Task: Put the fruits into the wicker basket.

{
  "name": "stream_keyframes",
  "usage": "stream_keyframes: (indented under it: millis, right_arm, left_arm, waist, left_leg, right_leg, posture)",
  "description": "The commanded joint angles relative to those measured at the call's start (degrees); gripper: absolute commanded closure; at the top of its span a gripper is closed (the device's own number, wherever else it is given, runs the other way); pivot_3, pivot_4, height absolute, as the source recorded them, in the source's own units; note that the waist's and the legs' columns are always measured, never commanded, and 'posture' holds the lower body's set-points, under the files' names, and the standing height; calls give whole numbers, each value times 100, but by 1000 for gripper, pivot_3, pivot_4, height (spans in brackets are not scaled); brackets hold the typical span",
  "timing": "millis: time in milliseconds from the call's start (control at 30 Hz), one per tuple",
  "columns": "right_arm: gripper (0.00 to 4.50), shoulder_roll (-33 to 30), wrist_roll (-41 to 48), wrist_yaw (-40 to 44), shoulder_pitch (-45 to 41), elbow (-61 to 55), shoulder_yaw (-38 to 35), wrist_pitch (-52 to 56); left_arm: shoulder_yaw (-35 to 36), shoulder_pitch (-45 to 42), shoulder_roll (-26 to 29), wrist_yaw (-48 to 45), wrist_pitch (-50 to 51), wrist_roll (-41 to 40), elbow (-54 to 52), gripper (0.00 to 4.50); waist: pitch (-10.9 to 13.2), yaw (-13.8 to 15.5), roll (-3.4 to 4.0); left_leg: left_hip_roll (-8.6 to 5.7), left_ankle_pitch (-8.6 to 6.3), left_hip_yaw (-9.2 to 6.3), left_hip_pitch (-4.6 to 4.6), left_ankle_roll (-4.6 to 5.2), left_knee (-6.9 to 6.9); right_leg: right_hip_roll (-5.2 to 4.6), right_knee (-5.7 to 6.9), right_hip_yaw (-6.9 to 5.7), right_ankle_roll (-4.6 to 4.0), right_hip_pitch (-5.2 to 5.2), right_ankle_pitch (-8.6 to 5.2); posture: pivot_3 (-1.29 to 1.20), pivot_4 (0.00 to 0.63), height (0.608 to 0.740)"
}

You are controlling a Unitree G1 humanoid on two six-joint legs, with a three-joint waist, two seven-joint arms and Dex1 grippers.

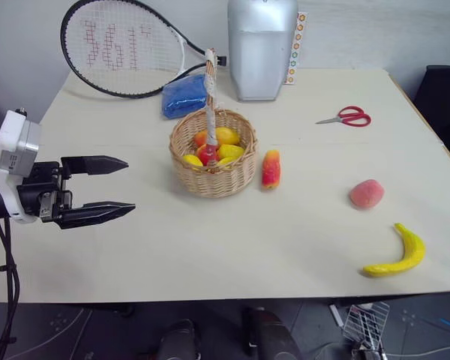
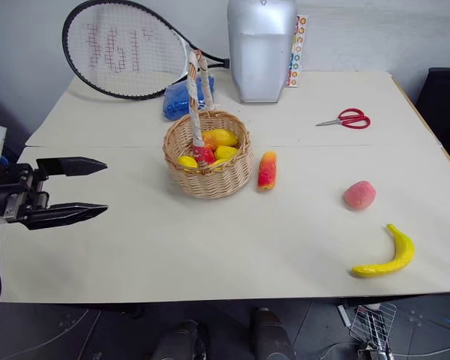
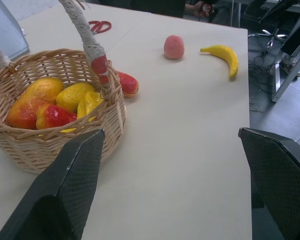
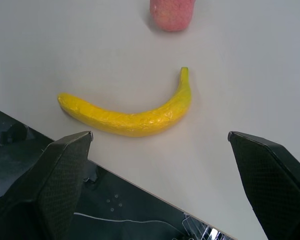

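A: Item one, the left gripper (image 1: 112, 187): we log its two black fingers spread apart with nothing between them, hovering over the table's (image 1: 210, 247) left edge and aimed toward the wicker basket (image 1: 214, 154).

B: Item two, the right gripper (image 4: 160, 150): we see its fingers wide apart and empty in its wrist view, above the banana (image 4: 132, 120) by the table's near edge.

A: Item three, the basket: we place it upright left of the table's centre, with several yellow and orange-red fruits (image 3: 55, 100) inside; we cannot count them surely.

B: Fruits outside it: the mango (image 1: 271, 168) lies just beside the basket's right wall, possibly touching. The peach (image 1: 367, 193) sits well to the right, the banana nearer the front right corner.

A: Sundries at the back: tennis racket (image 1: 120, 49), blue cloth bundle (image 1: 184, 96), silver container (image 1: 261, 46), red-handled scissors (image 1: 346, 117).
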Motion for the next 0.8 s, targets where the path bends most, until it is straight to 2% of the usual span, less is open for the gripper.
stream_keyframes:
  millis: [33, 500, 800]
  right_arm:
    - [19, -53, 20, 91, -62, 148, -160, -148]
    - [19, -68, -283, -100, -202, 554, -121, -728]
    - [19, -63, -287, -27, -162, 665, -136, -814]
  left_arm:
    - [-9, 152, 113, -163, -251, 243, -94, 0]
    - [-276, 277, 28, -93, -728, 750, -87, 0]
    - [-348, -35, -31, 7, -608, 583, 43, 0]
  waist:
    - [0, 9, 0]
    - [0, 29, 3]
    - [-1, 28, 4]
  left_leg:
    - [0, 0, 0, 0, 0, 0]
    - [-1, -2, 0, -1, -3, -1]
    - [-1, -1, 0, 0, -3, -2]
  right_leg:
    - [0, 0, 0, 0, 0, 0]
    - [-6, 0, 6, -2, -2, -1]
    - [-6, 1, 6, 0, -1, 0]
  posture:
    - [0, 150, 740]
    - [0, 150, 740]
    - [0, 150, 740]
